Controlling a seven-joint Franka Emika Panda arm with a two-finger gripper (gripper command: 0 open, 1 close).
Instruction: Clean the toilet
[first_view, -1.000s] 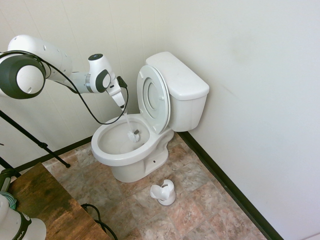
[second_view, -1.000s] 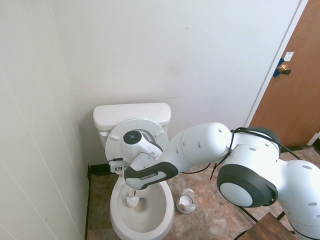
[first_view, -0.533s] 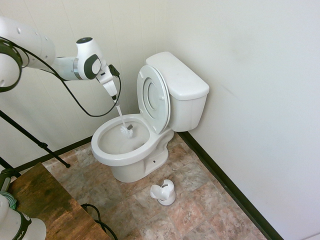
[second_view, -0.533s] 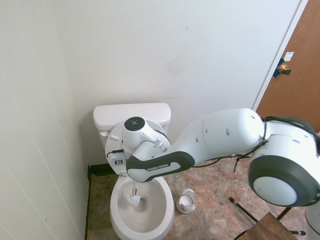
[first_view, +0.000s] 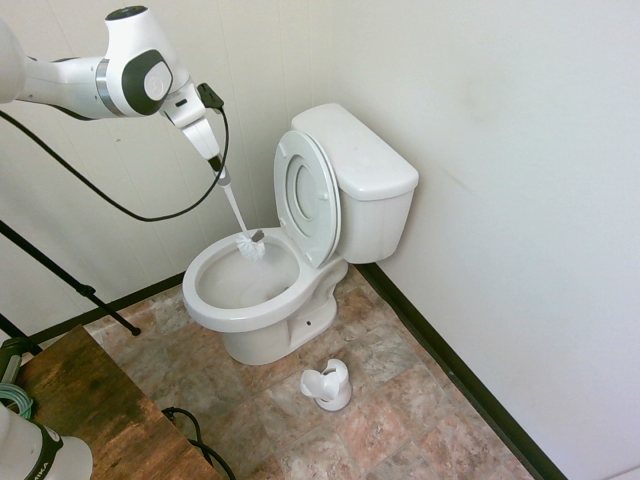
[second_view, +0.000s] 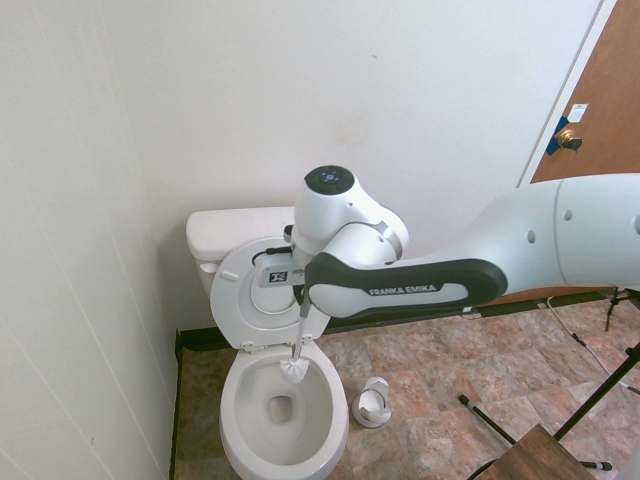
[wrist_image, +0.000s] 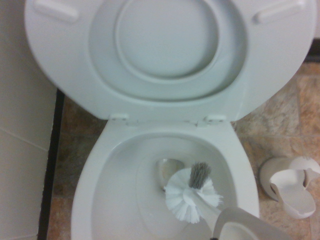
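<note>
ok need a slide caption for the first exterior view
Tool holds a toilet brush over the open toilet bowl, brush holder on the floor beside it.

A toilet (wrist_image: 95, 170) seen from above, its ring seat and lid (wrist_image: 165, 55) raised upright behind the open bowl, with two hinge mounts visible at the base of the seat. A white-bristled toilet brush (wrist_image: 192, 196) with a small grey tuft hangs over the bowl, its handle running to the frame's lower edge, beside the drain opening. On the mottled brown tile floor (wrist_image: 270, 120) next to the bowl sits a white brush holder (wrist_image: 291, 185), while a pale wall with dark baseboard (wrist_image: 50, 150) lines the opposite side.
</note>
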